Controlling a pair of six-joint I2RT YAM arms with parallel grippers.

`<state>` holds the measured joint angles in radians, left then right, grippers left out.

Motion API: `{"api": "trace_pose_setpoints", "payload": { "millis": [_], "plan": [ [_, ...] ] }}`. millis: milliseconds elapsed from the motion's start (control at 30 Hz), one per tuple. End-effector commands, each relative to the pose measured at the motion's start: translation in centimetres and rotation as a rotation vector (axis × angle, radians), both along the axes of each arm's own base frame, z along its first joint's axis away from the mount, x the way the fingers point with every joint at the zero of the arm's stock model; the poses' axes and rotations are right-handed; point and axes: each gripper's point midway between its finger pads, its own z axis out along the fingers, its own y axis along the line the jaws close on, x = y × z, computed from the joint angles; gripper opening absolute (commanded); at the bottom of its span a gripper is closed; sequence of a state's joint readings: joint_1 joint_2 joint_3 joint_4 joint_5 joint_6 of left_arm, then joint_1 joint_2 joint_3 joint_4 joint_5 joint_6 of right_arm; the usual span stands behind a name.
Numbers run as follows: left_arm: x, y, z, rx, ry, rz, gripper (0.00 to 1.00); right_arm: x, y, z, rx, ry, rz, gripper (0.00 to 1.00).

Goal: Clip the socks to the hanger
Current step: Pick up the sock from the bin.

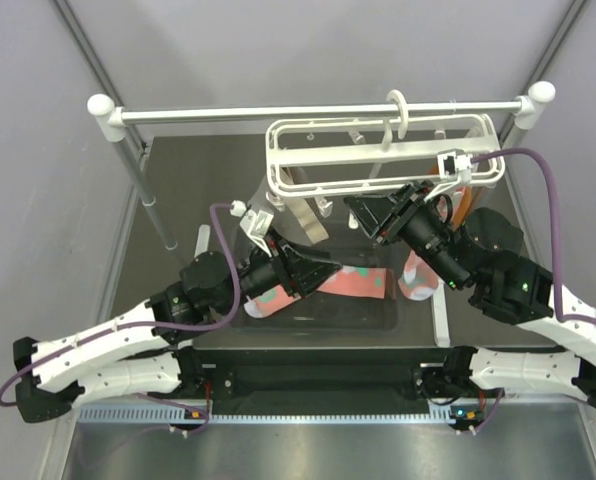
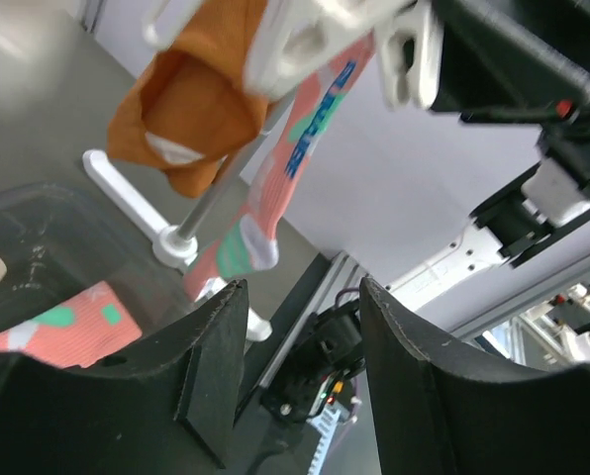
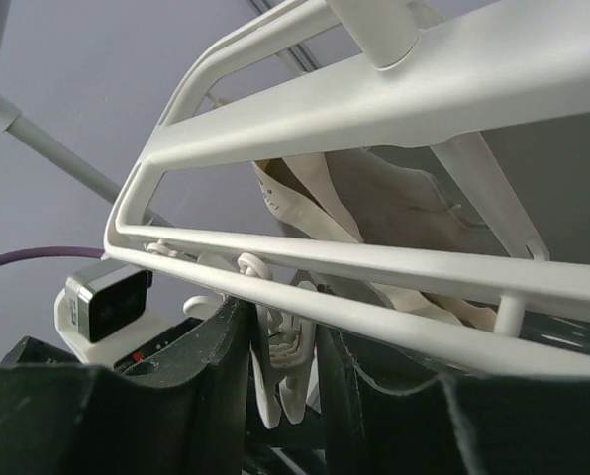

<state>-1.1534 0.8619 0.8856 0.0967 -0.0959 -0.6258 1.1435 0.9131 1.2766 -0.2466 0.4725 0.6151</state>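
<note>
The white hanger [image 1: 378,150] hangs by its hook from the metal rail. Its rails fill the right wrist view [image 3: 374,267]. My right gripper [image 1: 375,215] [image 3: 285,322] is just under the hanger's near rail, shut on a white dangling clip [image 3: 293,346]. One salmon-pink sock [image 1: 363,283] lies in the black bin, and shows low left in the left wrist view [image 2: 67,332]. The other sock [image 2: 285,168] hangs from the hanger's right end, its foot by my right arm [image 1: 416,278]. My left gripper [image 1: 313,268] [image 2: 300,297] is open and empty, high above the lying sock.
The metal rail with white ball ends [image 1: 308,112] spans the back on upright poles. A rust-orange cloth [image 2: 191,109] [image 1: 465,200] and a beige-grey cloth [image 1: 313,222] [image 3: 374,193] hang from the hanger. The black bin [image 1: 308,325] sits under both grippers.
</note>
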Motion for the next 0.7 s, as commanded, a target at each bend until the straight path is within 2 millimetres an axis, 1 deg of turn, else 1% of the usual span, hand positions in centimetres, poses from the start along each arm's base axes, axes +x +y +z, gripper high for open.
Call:
{"api": "trace_pose_setpoints", "payload": {
  "millis": [0,33,67,133,167,233,267,333,367,400,467,500,567,600,633,667],
  "plan": [
    [-0.2,0.5,-2.1,0.060,-0.031,-0.005,0.52,0.4,-1.1,-0.5,-0.070,-0.012,-0.051,0.00],
    [-0.2,0.5,-2.2,0.050,-0.037,-0.003,0.50,0.5,-1.2,-0.5,-0.073,-0.014,-0.056,0.00],
    [-0.4,0.5,-3.4,0.063,-0.034,-0.012,0.48,0.6,-1.3,-0.6,-0.082,-0.019,-0.063,0.00],
    [-0.4,0.4,-3.9,0.062,-0.033,-0.017,0.46,0.8,-1.5,-0.8,-0.103,-0.022,-0.081,0.00],
    [-0.6,0.2,-4.8,0.078,-0.030,-0.028,0.43,0.9,-1.6,-0.9,-0.109,-0.023,-0.088,0.00],
    [-0.6,-0.2,-5.9,0.098,-0.034,-0.040,0.39,1.2,-1.9,-1.0,-0.124,-0.025,-0.107,0.00],
    [-0.3,-0.5,-7.0,0.118,-0.023,-0.036,0.37,1.2,-2.0,-1.2,-0.138,-0.027,-0.114,0.00],
    [-0.1,-0.8,-8.5,0.148,-0.003,-0.027,0.36,1.3,-2.2,-1.3,-0.147,-0.026,-0.121,0.00],
    [0.1,-0.9,-9.9,0.176,0.013,-0.020,0.35,1.4,-2.3,-1.3,-0.152,-0.027,-0.126,0.00],
    [0.5,-0.9,-10.3,0.173,0.020,-0.002,0.36,1.5,-2.4,-1.5,-0.157,-0.025,-0.134,0.00],
    [0.5,-1.1,-11.3,0.172,0.034,-0.003,0.37,1.6,-2.5,-1.6,-0.168,-0.026,-0.143,0.00],
    [0.5,-1.2,-10.6,0.139,0.026,-0.005,0.39,1.7,-2.6,-1.8,-0.175,-0.023,-0.149,0.00],
    [-0.2,-1.4,-9.7,0.097,0.008,-0.046,0.43,1.7,-2.6,-1.9,-0.178,-0.021,-0.150,0.00],
    [-0.5,-1.5,-8.5,0.054,-0.019,-0.060,0.45,1.6,-2.6,-1.9,-0.177,-0.022,-0.147,0.00],
    [-0.8,-1.6,-7.9,0.042,-0.041,-0.075,0.49,1.6,-2.6,-1.9,-0.177,-0.022,-0.144,0.00],
    [-0.6,-1.6,-7.5,0.038,-0.049,-0.071,0.50,1.6,-2.6,-1.9,-0.177,-0.024,-0.147,0.00]
  ]
}}
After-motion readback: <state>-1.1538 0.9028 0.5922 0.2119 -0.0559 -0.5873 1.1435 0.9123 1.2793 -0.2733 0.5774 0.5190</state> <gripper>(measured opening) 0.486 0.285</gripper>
